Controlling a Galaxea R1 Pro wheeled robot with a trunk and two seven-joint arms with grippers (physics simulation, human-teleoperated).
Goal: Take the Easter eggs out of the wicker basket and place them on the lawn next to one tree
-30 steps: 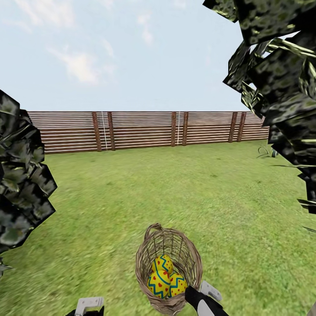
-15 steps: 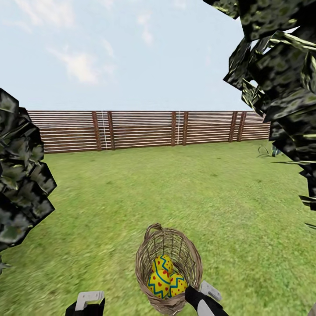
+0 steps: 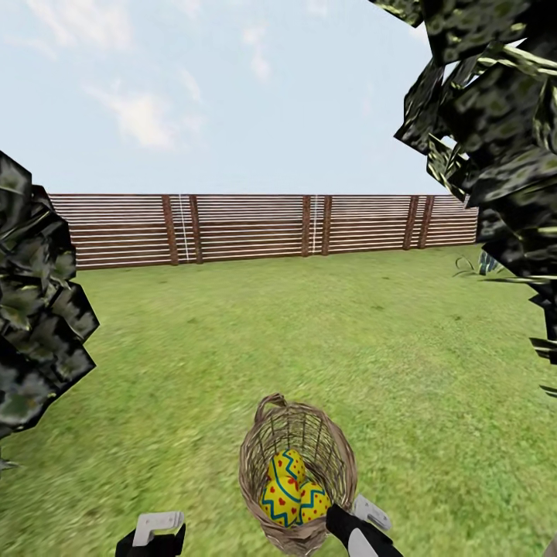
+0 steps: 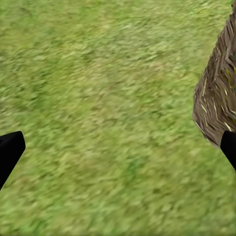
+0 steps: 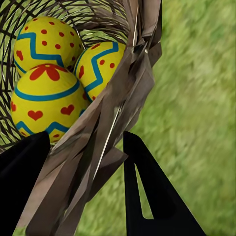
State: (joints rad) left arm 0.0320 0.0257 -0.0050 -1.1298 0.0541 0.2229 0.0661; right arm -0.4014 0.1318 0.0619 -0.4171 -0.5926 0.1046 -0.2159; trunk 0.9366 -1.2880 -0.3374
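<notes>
Meanwhile, our right gripper (image 5: 81, 152) clenched on the wicker basket (image 3: 298, 472) rim at 5 o'clock, three Easter eggs (image 3: 290, 491) inside, left gripper (image 4: 118, 147) released above the lawn (image 3: 232, 340).

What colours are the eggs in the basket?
The Easter eggs are bright yellow with blue zigzag bands and red dots, hearts and a flower, clearest in the right wrist view.

Yellow eggs (image 3: 290, 489), brown basket (image 3: 325, 441)

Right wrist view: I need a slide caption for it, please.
Right gripper straddling the wicker basket rim, three Easter eggs inside.
</notes>
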